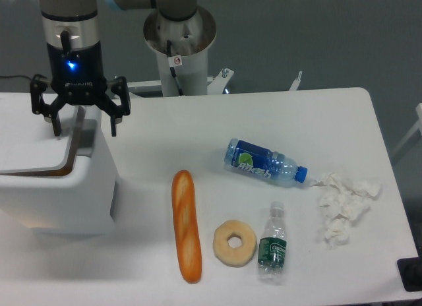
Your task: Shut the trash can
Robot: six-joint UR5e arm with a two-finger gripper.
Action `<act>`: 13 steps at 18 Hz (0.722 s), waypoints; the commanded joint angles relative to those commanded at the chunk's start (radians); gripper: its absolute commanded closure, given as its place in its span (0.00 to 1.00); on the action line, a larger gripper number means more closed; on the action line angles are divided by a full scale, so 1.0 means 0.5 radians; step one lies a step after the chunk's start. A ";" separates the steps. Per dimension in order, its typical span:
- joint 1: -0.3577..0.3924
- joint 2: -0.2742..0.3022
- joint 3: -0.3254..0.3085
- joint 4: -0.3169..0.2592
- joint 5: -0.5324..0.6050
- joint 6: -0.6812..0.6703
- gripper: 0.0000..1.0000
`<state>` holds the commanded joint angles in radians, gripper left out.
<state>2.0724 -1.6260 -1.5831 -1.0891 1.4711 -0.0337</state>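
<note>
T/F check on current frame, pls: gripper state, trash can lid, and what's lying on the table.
1. The gripper has its jaws open and holds nothing. True.
2. The trash can is fully shut. False: a dark gap under the lid still shows the inside.
3. The baguette lies left of the donut. True.
4. Both bottles stand upright. False: the blue-labelled bottle and the green-labelled bottle both lie on their sides.
5. The crumpled tissue sits inside the trash can. False: it lies near the table's right edge.
</note>
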 joint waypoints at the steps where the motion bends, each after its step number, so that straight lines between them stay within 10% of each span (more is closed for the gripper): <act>1: 0.000 0.000 -0.006 0.003 0.000 0.000 0.00; 13: 0.018 -0.019 -0.052 0.006 0.000 0.028 0.00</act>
<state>2.0816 -1.6352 -1.6091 -1.0861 1.4711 -0.0199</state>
